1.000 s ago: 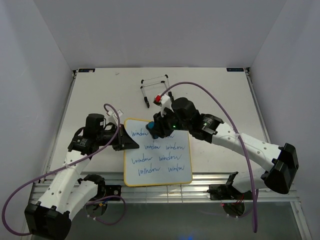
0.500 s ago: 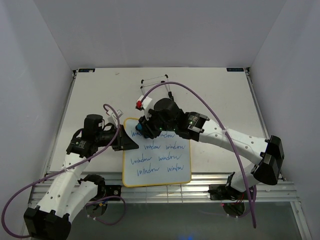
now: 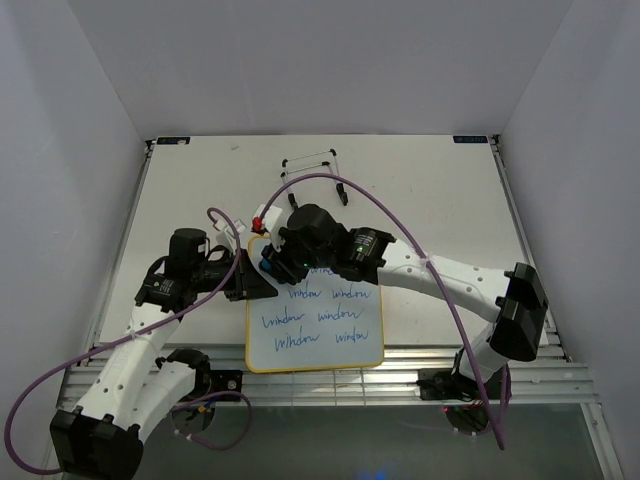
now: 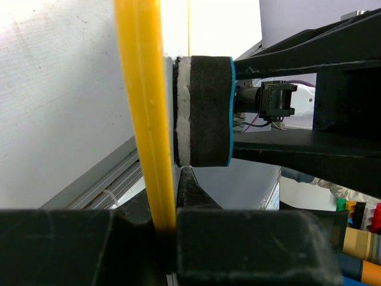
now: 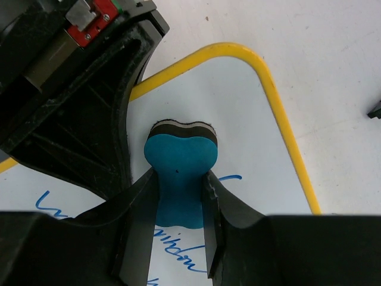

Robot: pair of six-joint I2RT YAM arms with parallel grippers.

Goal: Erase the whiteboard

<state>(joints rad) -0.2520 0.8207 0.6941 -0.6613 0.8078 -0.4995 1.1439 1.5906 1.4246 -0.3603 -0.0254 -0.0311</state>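
The whiteboard is held tilted above the table, yellow-framed, with rows of blue handwriting on it. My left gripper is shut on its left edge; in the left wrist view the yellow frame runs down between the jaws of that gripper. My right gripper is shut on a blue eraser, pressed felt-down on the board's top left corner. The fingers pinch the eraser's narrow waist. The eraser also shows edge-on against the board in the left wrist view.
A thin wire easel stand sits at the back of the table, behind the right arm. The metal rail of the table's near edge runs just below the board. White walls close in left, right and back.
The right gripper has slid the eraser leftward along the top of the board, from its middle to the top left corner. The left gripper has stayed put.
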